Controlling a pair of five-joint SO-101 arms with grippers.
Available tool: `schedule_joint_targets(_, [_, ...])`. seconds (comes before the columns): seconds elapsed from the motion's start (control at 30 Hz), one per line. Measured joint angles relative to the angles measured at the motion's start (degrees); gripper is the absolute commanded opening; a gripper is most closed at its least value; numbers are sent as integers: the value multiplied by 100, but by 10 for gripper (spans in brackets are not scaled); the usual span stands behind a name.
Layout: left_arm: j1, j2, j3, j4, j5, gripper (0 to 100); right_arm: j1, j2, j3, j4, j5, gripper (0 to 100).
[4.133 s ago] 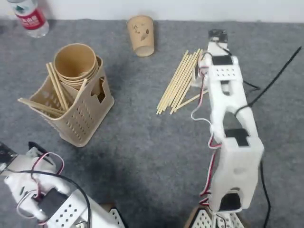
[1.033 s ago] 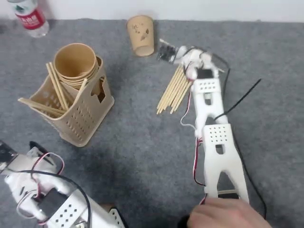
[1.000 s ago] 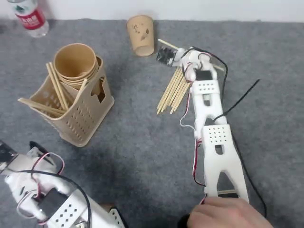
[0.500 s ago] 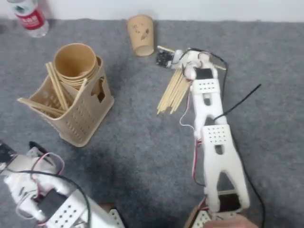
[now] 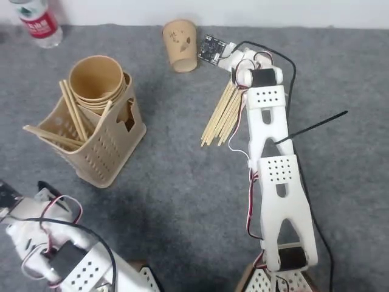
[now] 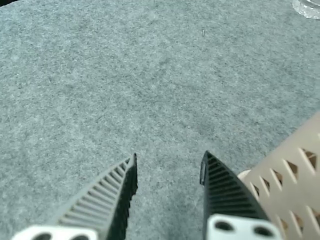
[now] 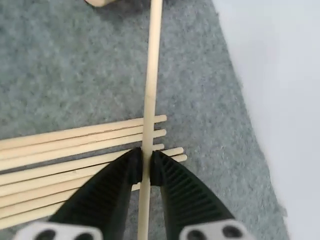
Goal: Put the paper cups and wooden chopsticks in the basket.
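Note:
A beige slotted basket (image 5: 103, 143) stands at the left with stacked paper cups (image 5: 96, 79) and several chopsticks (image 5: 72, 109) in it. One paper cup (image 5: 180, 45) lies on its side at the back. A pile of wooden chopsticks (image 5: 223, 114) lies on the grey carpet. My right gripper (image 7: 144, 152) is shut on a single chopstick (image 7: 151, 75), held above the far ends of the pile (image 7: 75, 145). In the high view the right gripper (image 5: 234, 69) is just right of the cup lying on its side. My left gripper (image 6: 167, 160) hangs open over bare carpet beside the basket's corner (image 6: 290, 175).
A plastic bottle (image 5: 36, 21) lies at the back left corner. A white wall strip (image 5: 292, 12) borders the carpet's far edge. The left arm (image 5: 42, 243) sits at the near left. Open carpet lies between the basket and the right arm.
The right arm swung left off the pile's right side and then shifted toward the far edge with a chopstick in its gripper. A hand at the arm's base has left. The left arm stayed still.

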Motion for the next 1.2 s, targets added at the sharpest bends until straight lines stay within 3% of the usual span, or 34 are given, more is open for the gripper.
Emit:
schedule_joint_targets(0.37, [0,0,0,0,0,191,18,-193,0,589,-53,7])
schedule_joint_targets(0.6, [0,0,0,0,0,191,484,-466,0,651,-220,7])
schedule_joint_targets(0.73, [0,0,0,0,0,191,527,-484,0,202,-853,7])
schedule_joint_targets(1.03, [0,0,0,0,0,191,492,-308,0,-1257,-3182,7])
schedule_joint_targets(1.2, [0,0,0,0,0,191,246,290,0,-1829,-3657,7])
